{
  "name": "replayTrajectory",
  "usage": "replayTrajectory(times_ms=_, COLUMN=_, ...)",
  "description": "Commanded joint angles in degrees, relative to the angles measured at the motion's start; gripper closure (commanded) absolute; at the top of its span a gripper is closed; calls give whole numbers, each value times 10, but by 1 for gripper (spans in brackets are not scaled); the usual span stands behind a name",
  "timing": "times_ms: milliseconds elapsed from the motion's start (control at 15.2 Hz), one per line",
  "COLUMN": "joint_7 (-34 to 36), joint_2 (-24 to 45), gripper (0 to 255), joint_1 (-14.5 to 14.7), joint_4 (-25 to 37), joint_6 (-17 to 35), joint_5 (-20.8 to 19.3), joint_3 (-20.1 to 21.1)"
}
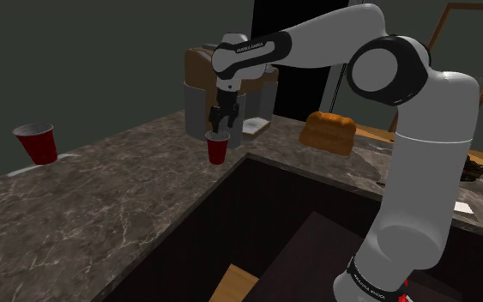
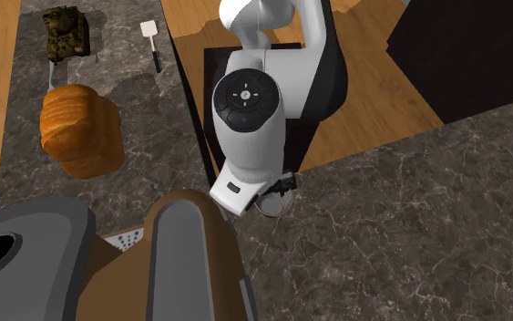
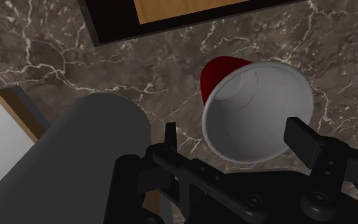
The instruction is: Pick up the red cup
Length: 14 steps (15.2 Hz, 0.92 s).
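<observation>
We noted the gripper (image 1: 221,123) open astride the red cup (image 1: 217,152), off-centre | risk: closing unevenly could shove the light cup, tipping it off the counter (image 1: 102,206) edge.

We see the hand (image 3: 237,139), its fingers (image 3: 303,137) apart on either side of the red cup (image 3: 257,105), white inside, on the dark marbled surface (image 3: 75,57) beside a grey cylinder (image 3: 85,156).

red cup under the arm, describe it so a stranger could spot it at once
On the dark marbled counter, go to the edge in front of the brown coffee machine. The red cup stands there, white inside, directly under the black gripper; the other red cup sits alone far toward the shoulder view's left.
</observation>
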Motion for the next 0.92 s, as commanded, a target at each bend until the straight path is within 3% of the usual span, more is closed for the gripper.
replayTrajectory(times_ms=0, joint_7=-2, joint_2=24, gripper=0, joint_1=-6, joint_4=-14, joint_6=2, joint_5=1, joint_3=-4)
replayTrajectory(times_ms=198, joint_7=-3, joint_2=27, gripper=0, joint_1=-7, joint_4=-22, joint_6=13, joint_5=1, joint_3=-2)
replayTrajectory(times_ms=264, joint_7=-1, joint_2=24, gripper=255, joint_1=-6, joint_4=-23, joint_6=11, joint_5=1, joint_3=-2)
replayTrajectory(times_ms=396, joint_7=1, joint_2=10, gripper=255, joint_1=-4, joint_4=-44, joint_6=18, joint_5=-1, joint_3=-1)
replayTrajectory(times_ms=858, joint_7=-3, joint_2=27, gripper=255, joint_1=-8, joint_4=-22, joint_6=13, joint_5=1, joint_3=-2)
